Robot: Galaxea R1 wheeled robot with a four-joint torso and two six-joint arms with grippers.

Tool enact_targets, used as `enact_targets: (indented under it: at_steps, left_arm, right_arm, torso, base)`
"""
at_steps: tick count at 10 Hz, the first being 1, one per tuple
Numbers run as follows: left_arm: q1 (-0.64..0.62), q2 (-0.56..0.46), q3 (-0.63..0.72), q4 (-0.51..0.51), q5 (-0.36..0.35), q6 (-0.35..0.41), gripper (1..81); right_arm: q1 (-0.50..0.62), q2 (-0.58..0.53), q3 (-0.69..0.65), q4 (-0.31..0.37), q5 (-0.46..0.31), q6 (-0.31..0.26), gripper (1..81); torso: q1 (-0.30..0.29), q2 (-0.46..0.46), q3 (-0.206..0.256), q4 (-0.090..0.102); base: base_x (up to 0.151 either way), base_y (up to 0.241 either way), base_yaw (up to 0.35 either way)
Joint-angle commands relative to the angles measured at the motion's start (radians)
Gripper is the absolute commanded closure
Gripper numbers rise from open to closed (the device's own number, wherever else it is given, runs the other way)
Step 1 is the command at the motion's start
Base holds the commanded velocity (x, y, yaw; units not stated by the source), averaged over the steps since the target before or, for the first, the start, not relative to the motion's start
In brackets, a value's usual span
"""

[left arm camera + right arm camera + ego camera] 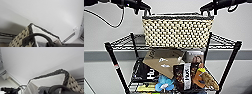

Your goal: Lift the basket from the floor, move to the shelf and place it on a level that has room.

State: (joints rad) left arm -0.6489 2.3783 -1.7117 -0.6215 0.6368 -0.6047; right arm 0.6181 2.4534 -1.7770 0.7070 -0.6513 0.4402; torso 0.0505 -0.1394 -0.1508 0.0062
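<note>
The cream woven basket point(177, 31) with its dark braided rim hangs between my two arms at the height of the shelf's top level point(121, 42). Its bottom lines up with that tier's front edge. My left gripper point(144, 11) grips the basket's left end and my right gripper point(208, 11) its right end. The left wrist view has the woven side point(20, 38), the white lining and a dark loop handle point(41, 36) close up. In the right wrist view the other handle point(58, 87) arches beside the rim point(66, 75). The black wire shelf point(111, 53) stands right in front of me.
The tier below is crowded: a tilted cardboard box point(164, 61), a dark snack bag point(184, 75), a blue item point(164, 83) and an orange-tan pack point(206, 77). A pale wall with a grey band runs behind the rack. A black cable point(101, 20) loops from my left arm.
</note>
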Motion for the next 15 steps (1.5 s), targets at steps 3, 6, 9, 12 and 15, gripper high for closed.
enact_targets:
  at_steps: [3, 6, 9, 12, 15]
  left_arm:
    - [-0.071, 0.139, -0.131, 0.074, -0.052, 0.014, 81.1]
    - [-0.035, 0.181, -0.198, 0.095, -0.054, 0.014, 81.1]
    - [0.006, 0.19, -0.261, 0.115, -0.051, 0.014, 81.1]
    - [0.006, 0.178, -0.246, 0.114, -0.052, 0.014, 81.1]
    - [-0.002, 0.181, -0.226, 0.109, -0.057, 0.014, 1.0]
  right_arm:
    - [0.09, 0.09, -0.159, 0.0, 0.056, -0.106, 81.1]
    - [0.038, 0.106, -0.208, 0.002, 0.067, -0.133, 81.1]
    - [-0.044, 0.178, -0.292, 0.003, 0.068, -0.175, 81.1]
    - [-0.042, 0.172, -0.288, 0.012, 0.068, -0.178, 81.1]
    - [-0.033, 0.127, -0.237, 0.029, 0.07, -0.176, 81.1]
  torso:
    - [0.0, 0.0, 0.0, 0.0]
    - [0.0, 0.0, 0.0, 0.0]
    - [0.0, 0.0, 0.0, 0.0]
    - [-0.002, 0.0, 0.001, 0.0]
    - [-0.003, -0.001, 0.002, 0.0]
  base:
    - [0.0, 0.0, 0.0]
    - [0.0, 0.0, 0.0]
    - [0.0, 0.0, 0.0]
    - [0.0, 0.0, 0.0]
    - [0.0, 0.0, 0.0]
